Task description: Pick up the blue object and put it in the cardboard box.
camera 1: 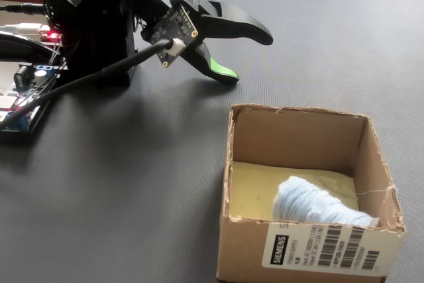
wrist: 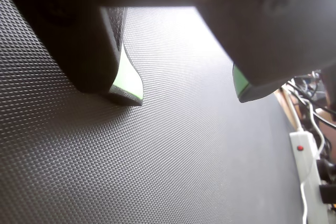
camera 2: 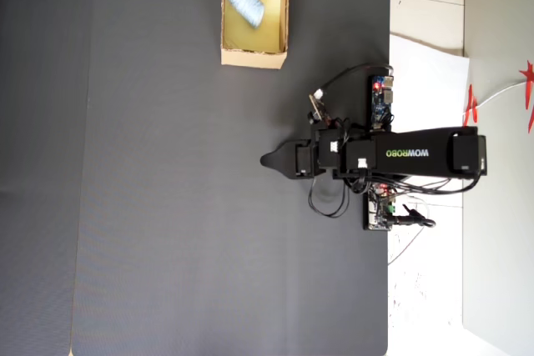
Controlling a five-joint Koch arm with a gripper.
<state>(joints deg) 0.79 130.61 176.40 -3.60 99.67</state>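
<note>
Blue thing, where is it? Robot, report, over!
Gripper open, empty, away from box. Blue object lying inside the cardboard box. Nothing in the way.

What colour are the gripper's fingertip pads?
Bright green, clearest in the wrist view on the gripper pads.

The cardboard box [camera 1: 311, 256] sits at five o'clock on the dark mat [camera 1: 132, 197], and the blue object [camera 1: 318, 205] lies inside on its yellowish floor. At eleven o'clock the gripper [camera 1: 246, 54] hangs with jaws apart, empty
</note>
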